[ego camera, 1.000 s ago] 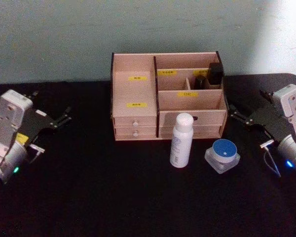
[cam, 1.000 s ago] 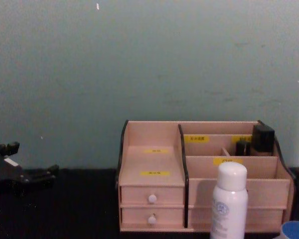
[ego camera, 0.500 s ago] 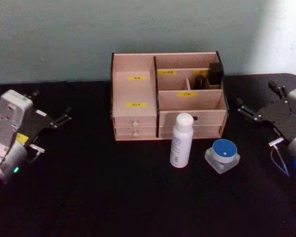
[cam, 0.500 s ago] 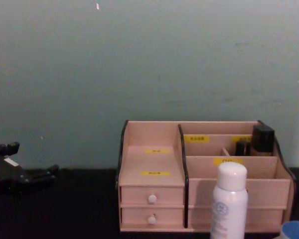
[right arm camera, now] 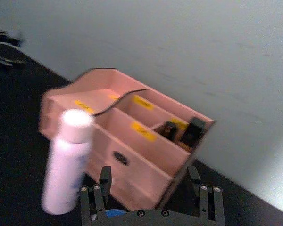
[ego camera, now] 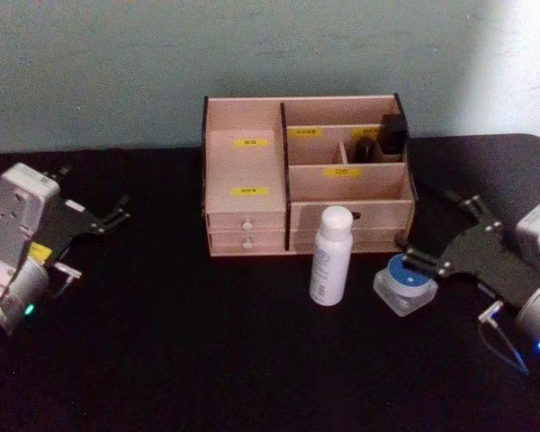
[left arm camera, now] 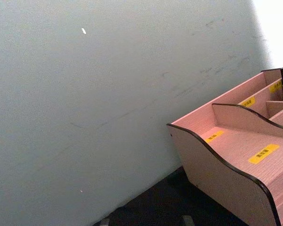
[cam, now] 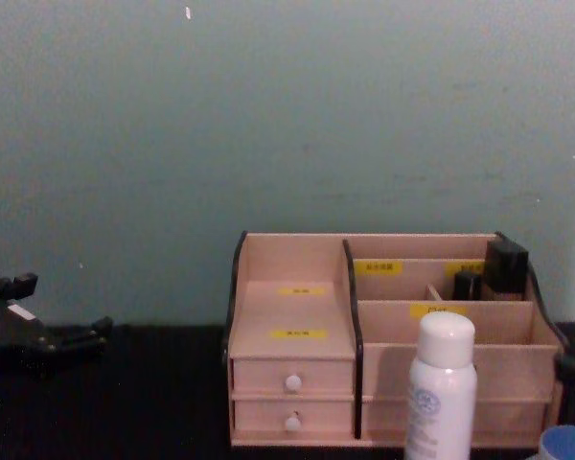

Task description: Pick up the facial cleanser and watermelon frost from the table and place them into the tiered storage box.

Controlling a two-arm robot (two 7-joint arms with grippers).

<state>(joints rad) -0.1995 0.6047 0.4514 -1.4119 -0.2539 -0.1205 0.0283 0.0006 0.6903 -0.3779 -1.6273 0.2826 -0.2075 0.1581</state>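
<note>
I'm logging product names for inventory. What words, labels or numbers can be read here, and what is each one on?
No text can be read.
Yellow labels on the box: dark characters, too small to read.
Bottle: pale print with a round mark, too blurred to read.
Jar: blue lid, no text can be made out.

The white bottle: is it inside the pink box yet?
No, the white bottle stands on the table in front of the pink box.
</note>
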